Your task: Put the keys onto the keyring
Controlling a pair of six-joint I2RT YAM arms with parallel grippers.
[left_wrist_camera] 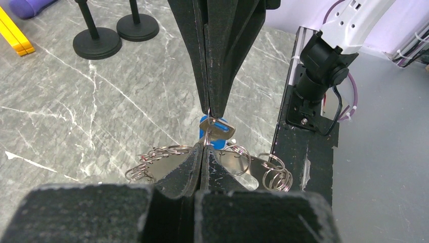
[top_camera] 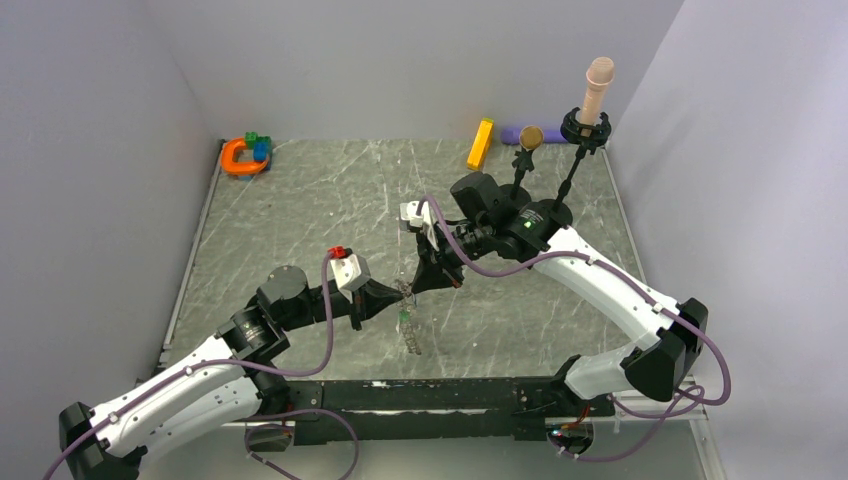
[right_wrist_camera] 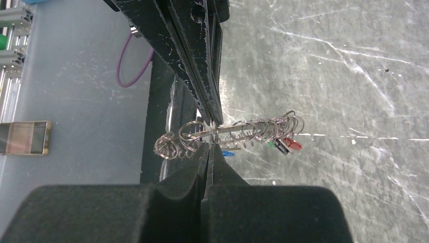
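The keyring is a flat silvery ring hung with many small split rings. It hangs above the table's front middle, and both grippers meet at it. My left gripper is shut on the keyring, its tips pinching the upper edge. My right gripper comes down from above, shut on a blue key at its metal end. In the right wrist view the keyring is edge-on. Red, dark and green keys dangle from it, with the blue key beside my right gripper.
An orange horseshoe toy with green and blue blocks lies at the back left. A yellow bar, a purple object and black stands sit at the back right. The black front rail runs just past the keyring.
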